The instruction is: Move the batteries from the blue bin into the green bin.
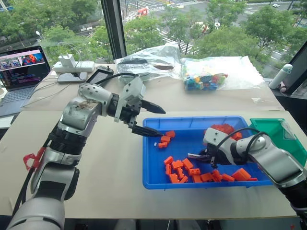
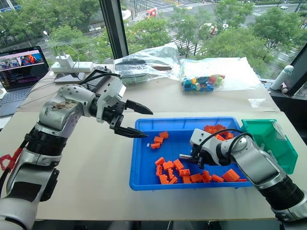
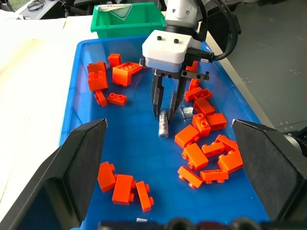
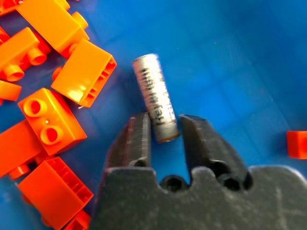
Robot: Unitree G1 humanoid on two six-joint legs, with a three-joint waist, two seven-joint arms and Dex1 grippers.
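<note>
Glossy plastic blue bin (image 1: 148, 163); metallic battery (image 4: 154, 97)

Setting: an upper-floor office or lab | Evidence: a paper-covered table (image 1: 105, 158) stood at a window (image 1: 192, 24) overlooking trees and streets; a laptop (image 1: 19, 76), power strip (image 1: 74, 67) and bagged toy bricks (image 1: 204, 80) lay behind.

My right claw (image 3: 166, 106) sits low in the blue bin (image 1: 152, 179), on a bare patch of floor around one battery (image 4: 155, 98). Orange bricks (image 1: 180, 170) crowd close beside it. My left claw (image 1: 154, 120) hangs open over the bin's far left corner. The green bin (image 1: 273, 128) lies just beyond the blue rim, batteries on its floor.
</note>
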